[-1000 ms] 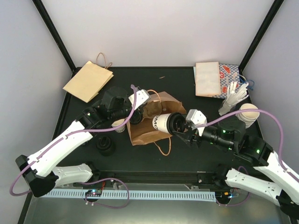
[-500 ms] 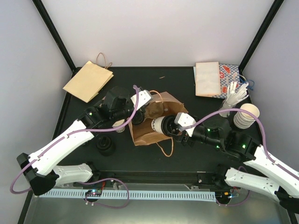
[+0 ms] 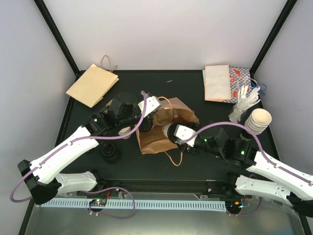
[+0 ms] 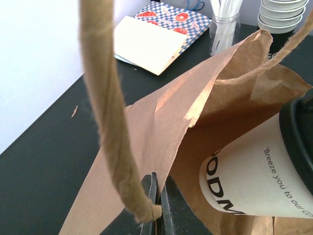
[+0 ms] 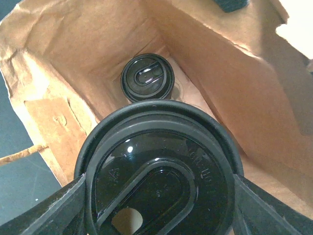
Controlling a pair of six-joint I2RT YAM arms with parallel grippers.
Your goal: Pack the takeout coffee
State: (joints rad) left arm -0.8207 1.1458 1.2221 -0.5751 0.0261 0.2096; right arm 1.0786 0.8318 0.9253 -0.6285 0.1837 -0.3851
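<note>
The takeout coffee (image 3: 171,131) is a white paper cup with dark print and a black lid (image 5: 159,171), held tilted in the air. My right gripper (image 3: 185,137) is shut on it at the lid end, one finger (image 5: 54,210) on each side. The cup's base end is inside the mouth of a brown paper bag (image 3: 161,122) that stands open on the table. My left gripper (image 4: 159,208) is shut on the bag's upper edge (image 4: 161,132) by the rope handle (image 4: 105,112), holding the mouth up. A second lidded cup (image 5: 147,78) sits deep in the bag.
A flat brown paper bag (image 3: 93,84) lies at the back left. At the back right are a checkered bag (image 3: 227,82), a glass of white sticks (image 3: 243,103) and a stack of cream cups (image 3: 257,121). A black lid (image 3: 110,154) lies by the left arm.
My right gripper has moved left with the cup, pushing it from outside the bag's mouth into it. The left gripper has kept its hold on the bag's edge.
</note>
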